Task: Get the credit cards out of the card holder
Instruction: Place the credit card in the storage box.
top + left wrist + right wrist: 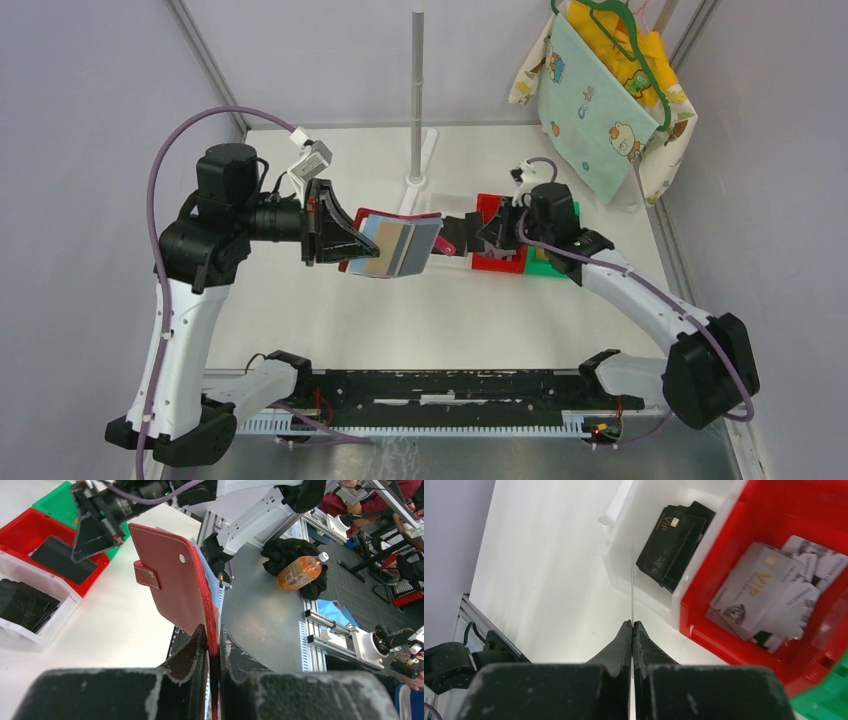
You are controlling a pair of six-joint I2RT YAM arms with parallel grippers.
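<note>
My left hand (212, 630) grips the edge of the red card holder (172, 575), held open above the worktop (400, 310) with cards (400, 248) tucked inside. My right hand (632, 624) pinches one card (632, 585) edge-on over the clear bin (644, 500) of black cards (674, 530). The red bin (711, 555) beside it holds grey cards (764, 590).

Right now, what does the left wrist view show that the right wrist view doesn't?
Left wrist only: the red card holder, outer face and tab showing, pinched in the left fingers, plus an orange bottle off the table. Right wrist only: a thin card seen edge-on between the shut right fingers, and VIP lettering on the silver cards. Both: the white bin of black cards beside the red bin.
</note>
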